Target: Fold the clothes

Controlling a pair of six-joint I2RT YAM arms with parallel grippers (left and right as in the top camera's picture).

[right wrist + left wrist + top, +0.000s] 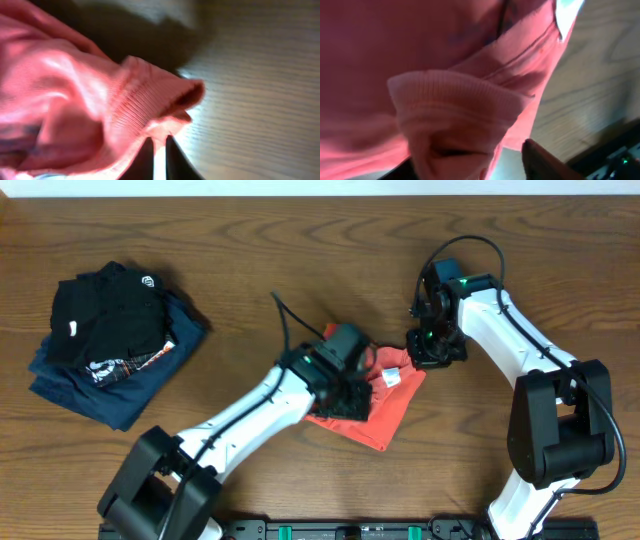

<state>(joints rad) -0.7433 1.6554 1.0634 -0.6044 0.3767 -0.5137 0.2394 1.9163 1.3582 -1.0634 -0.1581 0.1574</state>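
The right gripper [159, 142] has its two dark fingers [145, 161] set almost together on a thin lip of the T-shirt [75, 90], just under a ribbed band that curls open like a cuff. This is a pinch on the cloth, with only a pale sliver between the tips. The pinched edge lies low over the wooden table [260, 100], at the shirt's right corner.

The left gripper [347, 388] moves above the middle of the shirt, left of the right one and near it. Its wrist view shows one dark finger [545, 160] at the lower right with a ribbed fold bunched just beside it. Coral cloth fills nearly everything else there, and these jaws are parted, though I cannot tell whether they are closing.

From above, the shirt is a crumpled, roughly diamond-shaped heap at the centre of the table, one corner pointing toward the near edge. The left wrist and forearm cover its left half and hide the cloth beneath. A white label [390, 376] lies on the coral between the two grippers. A black cable [285, 320] loops off the left arm toward the far side.

Well apart at the far left, a black garment [110, 310] with white logos lies folded on a navy garment [90, 395], the two slightly askew. A dark rail [350, 530] with small green lights runs along the near edge
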